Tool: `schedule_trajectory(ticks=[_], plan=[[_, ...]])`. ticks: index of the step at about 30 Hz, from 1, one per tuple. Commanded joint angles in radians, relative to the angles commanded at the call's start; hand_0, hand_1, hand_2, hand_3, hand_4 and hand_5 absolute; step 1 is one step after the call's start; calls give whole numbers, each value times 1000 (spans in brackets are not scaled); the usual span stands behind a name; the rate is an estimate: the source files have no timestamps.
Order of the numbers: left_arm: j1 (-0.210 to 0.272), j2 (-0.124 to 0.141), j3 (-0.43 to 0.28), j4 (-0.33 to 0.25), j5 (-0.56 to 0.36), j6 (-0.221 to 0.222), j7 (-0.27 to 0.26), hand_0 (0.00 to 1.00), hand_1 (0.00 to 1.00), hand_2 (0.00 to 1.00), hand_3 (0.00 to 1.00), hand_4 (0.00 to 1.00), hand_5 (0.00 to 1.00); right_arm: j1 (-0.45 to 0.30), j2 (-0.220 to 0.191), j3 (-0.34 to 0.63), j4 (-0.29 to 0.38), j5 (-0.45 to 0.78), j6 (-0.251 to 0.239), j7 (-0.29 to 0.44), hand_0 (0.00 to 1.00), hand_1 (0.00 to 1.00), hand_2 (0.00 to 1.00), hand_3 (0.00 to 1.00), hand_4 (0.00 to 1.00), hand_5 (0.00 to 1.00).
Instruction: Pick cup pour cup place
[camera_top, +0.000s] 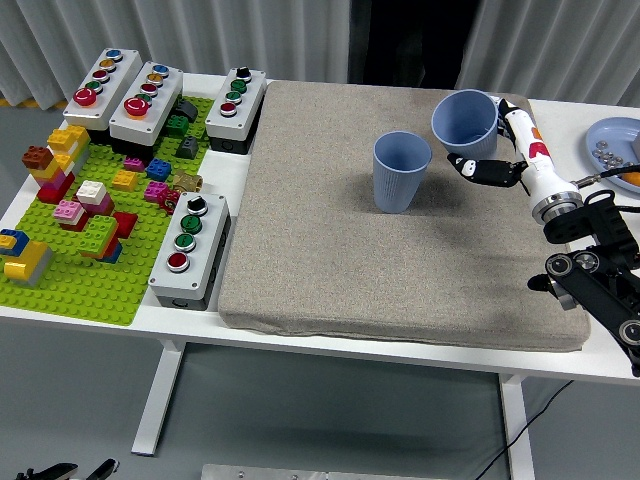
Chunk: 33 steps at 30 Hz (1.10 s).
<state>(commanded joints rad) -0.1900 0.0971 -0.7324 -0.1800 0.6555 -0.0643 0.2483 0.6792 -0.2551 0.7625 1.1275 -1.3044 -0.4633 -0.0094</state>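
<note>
Your right hand (500, 150) clamped on lifted cup (465, 122), raised beside standing cup (401, 171) (contents unseen); pick done, pour and place left

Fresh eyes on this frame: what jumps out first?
The right hand holding a blue cup in the air, tilted toward a second blue cup standing upright on the grey mat just to its left. Then the bright green brick baseplate at the table's left, crowded with colored bricks and flanked by grey button boxes.
</note>
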Motion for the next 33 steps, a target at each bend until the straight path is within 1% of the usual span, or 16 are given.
schedule_trajectory(ticks=[6,10,12,19,22,33], plan=[[1,1,0,0,1,0,1,766,778,830,719,506,998,19,14,-12,-15,-105,8,-4,799,656,568,656,643,47],[-1,1,1,0,-1,0,0,766,778,830,719,506,998,36,17,-23,-23,-169,8,-4,799,656,568,656,643,47],[-3,1,2,0,-1,0,0,765,778,830,718,507,998,41,17,-29,-28,-176,8,-3,799,656,567,656,641,47],[-4,2,4,0,-6,1,-1,765,778,830,719,507,998,53,21,-34,-39,-239,-4,4,798,656,565,655,639,49],[-6,2,4,0,-6,1,-1,765,778,830,719,507,998,62,21,-41,-46,-288,-21,4,798,656,565,655,639,49],[-11,1,-3,0,2,1,0,764,779,830,720,508,998,82,22,-71,-65,-437,-49,-2,798,654,560,653,638,50]])
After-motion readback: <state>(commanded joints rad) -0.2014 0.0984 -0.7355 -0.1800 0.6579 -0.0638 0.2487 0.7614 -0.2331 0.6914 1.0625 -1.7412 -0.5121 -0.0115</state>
